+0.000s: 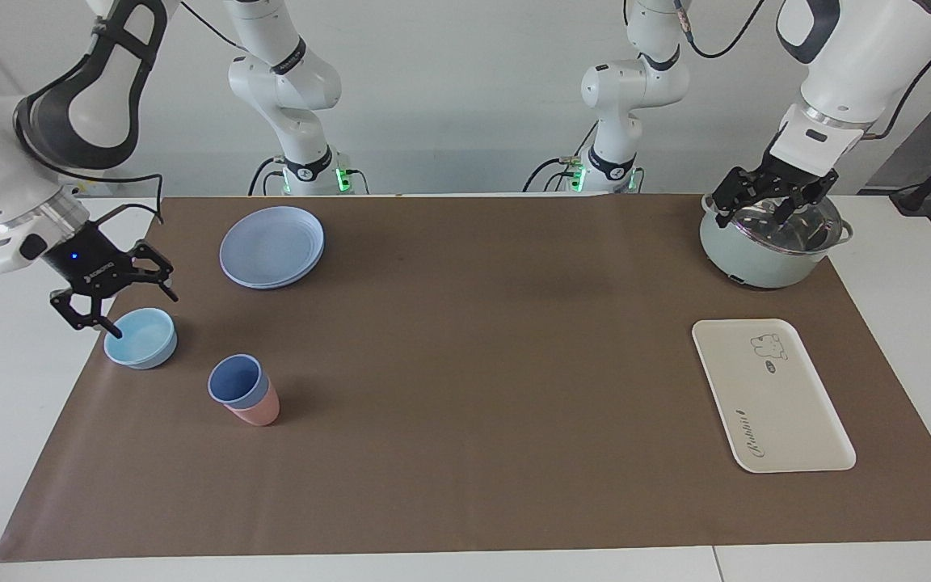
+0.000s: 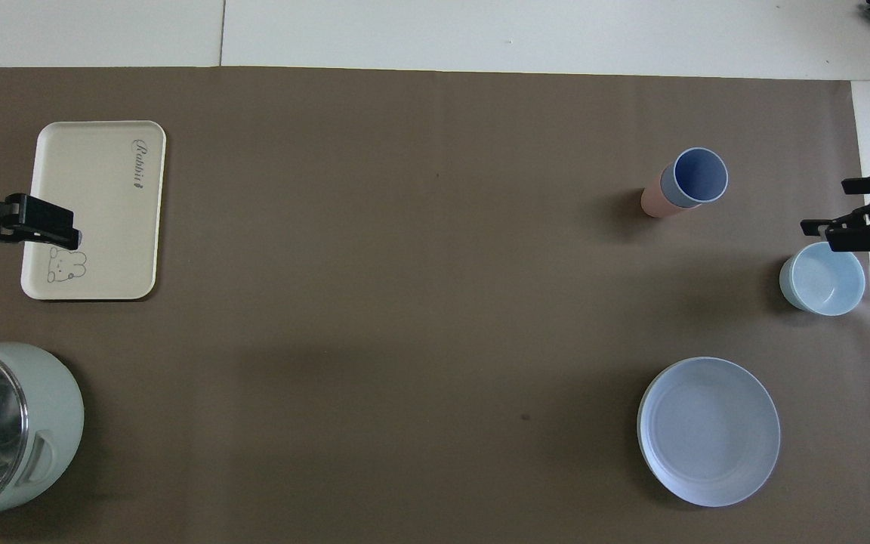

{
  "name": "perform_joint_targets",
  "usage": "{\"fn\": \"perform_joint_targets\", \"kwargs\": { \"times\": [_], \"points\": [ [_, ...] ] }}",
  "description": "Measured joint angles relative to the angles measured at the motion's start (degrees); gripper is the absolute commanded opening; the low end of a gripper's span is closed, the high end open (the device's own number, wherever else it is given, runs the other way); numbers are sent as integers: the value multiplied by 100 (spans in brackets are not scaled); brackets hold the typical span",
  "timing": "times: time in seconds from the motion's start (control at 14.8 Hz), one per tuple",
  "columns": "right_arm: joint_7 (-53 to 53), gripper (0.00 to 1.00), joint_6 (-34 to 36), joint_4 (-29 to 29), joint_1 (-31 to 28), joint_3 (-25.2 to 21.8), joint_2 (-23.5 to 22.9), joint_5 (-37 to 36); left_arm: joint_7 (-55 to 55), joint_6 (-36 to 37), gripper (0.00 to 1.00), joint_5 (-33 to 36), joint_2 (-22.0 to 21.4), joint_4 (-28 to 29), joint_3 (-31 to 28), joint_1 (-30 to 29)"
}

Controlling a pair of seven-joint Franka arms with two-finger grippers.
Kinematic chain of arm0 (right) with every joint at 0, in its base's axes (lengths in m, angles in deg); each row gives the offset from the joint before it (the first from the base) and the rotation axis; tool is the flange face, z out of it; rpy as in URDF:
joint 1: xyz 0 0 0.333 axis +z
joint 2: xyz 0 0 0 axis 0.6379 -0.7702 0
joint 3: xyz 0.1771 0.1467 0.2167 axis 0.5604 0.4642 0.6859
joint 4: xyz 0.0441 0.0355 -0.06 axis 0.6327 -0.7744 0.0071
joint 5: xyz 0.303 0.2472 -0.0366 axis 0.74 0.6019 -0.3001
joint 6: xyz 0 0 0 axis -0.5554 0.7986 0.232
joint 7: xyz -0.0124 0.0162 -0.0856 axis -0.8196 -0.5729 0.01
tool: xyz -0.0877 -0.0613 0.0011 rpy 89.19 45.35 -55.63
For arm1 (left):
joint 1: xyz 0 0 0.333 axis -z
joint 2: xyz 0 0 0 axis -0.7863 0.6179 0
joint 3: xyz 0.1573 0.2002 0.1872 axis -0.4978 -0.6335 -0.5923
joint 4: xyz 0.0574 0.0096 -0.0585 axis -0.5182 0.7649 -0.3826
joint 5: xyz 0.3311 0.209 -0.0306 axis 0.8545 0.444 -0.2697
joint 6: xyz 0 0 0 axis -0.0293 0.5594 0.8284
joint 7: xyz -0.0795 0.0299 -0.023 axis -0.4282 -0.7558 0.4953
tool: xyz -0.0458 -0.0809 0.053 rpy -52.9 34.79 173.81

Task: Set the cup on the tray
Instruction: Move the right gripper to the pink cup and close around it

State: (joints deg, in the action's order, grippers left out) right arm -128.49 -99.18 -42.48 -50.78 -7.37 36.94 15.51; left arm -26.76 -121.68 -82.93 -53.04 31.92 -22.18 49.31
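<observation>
Brown paper (image 1: 465, 420) covers the table, and everything stands on it. At the right arm's end the blue cup (image 1: 236, 381) sits nested in a pink cup (image 1: 257, 409), the pair standing upright; only the pink one's lower part shows. Just beside them, toward the table's edge and slightly nearer the robots, is a light-blue bowl (image 1: 141, 338). Nearer the robots still lies a stack of blue plates (image 1: 271, 246).

At the left arm's end the cream tray (image 1: 771, 394) lies flat and bare, well apart from the cups, with its bear drawing at the end nearer the robots. A pale-green pot (image 1: 768, 242) with a shiny steel inside stands nearer the robots than the tray.

The right gripper (image 1: 102, 311) hangs near the bowl, well above its height, its jaws spread wide and holding nothing. The left gripper (image 1: 764, 206) hangs high above the tray, jaws also apart and empty; in the overhead view its fingers (image 2: 42, 223) overlap the tray's edge, though the facing view makes it seem above the pot.
</observation>
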Motion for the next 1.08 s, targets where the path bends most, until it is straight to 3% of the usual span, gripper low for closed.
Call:
{"fn": "perform_joint_targets", "kwargs": {
  "times": [0.61, 0.81, 1.08],
  "points": [
    [-2709, 100, 34, -43, -129, 38, -1156, 2548, 0, 0, 100, 0, 0, 0, -2, 0],
    [-3454, 100, 105, -29, -198, 39, -1575, 3002, 0, 1, 100, 0, 0, 0, -6, -1],
    [-4153, 100, 221, -22, -172, 91, -1763, 3683, 0, 1, 100, 0, 0, 0, -6, -1]
  ]
}}
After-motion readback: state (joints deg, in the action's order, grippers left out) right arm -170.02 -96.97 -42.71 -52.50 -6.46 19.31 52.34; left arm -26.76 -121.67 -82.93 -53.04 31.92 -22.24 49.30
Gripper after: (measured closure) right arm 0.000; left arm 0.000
